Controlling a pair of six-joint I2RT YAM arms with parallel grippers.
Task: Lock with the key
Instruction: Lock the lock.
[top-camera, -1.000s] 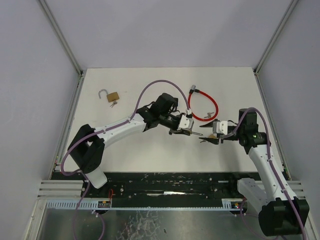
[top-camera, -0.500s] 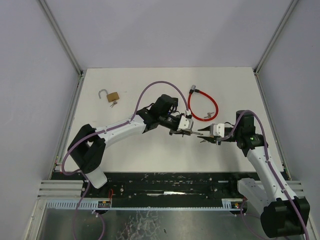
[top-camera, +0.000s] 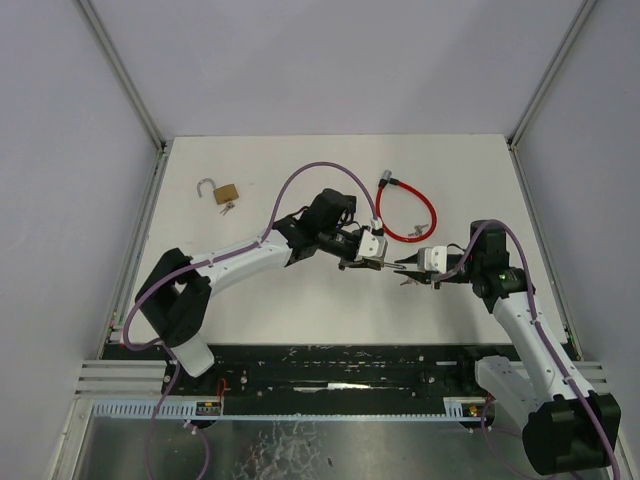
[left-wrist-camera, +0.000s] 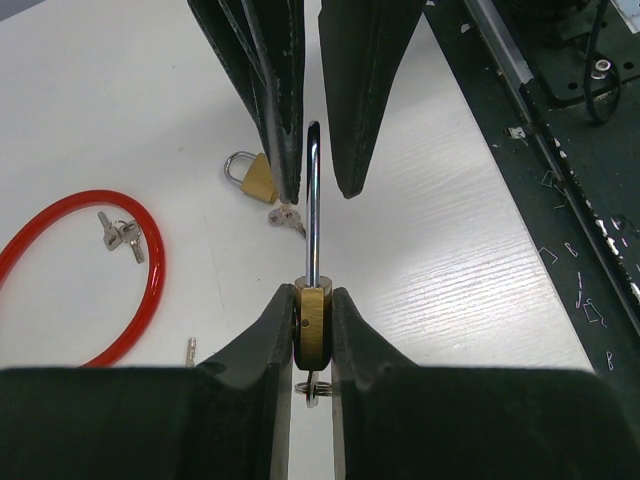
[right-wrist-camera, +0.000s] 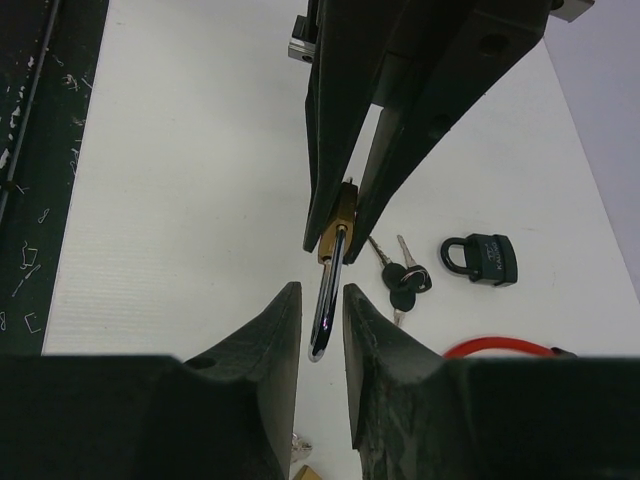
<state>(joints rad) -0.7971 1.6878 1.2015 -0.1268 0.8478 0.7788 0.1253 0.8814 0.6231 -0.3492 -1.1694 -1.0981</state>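
Note:
My left gripper (top-camera: 373, 262) is shut on the brass body of a padlock (left-wrist-camera: 311, 325) and holds it above the table. Its steel shackle (left-wrist-camera: 313, 200) points toward the right arm. A key ring (left-wrist-camera: 312, 388) hangs below the body between the left fingers. My right gripper (top-camera: 406, 271) is open, with a finger on each side of the shackle (right-wrist-camera: 326, 305); a small gap shows on both sides. In the right wrist view the brass body (right-wrist-camera: 341, 233) sits between the left fingers.
A second brass padlock (top-camera: 226, 192) with keys lies at the far left. A red cable lock (top-camera: 407, 215) lies behind the grippers. A black padlock (right-wrist-camera: 482, 259) and black-headed keys (right-wrist-camera: 402, 272) lie on the table under the left gripper.
My right gripper has moved left toward the held padlock, and its open fingers now straddle the shackle. The left arm has barely moved.

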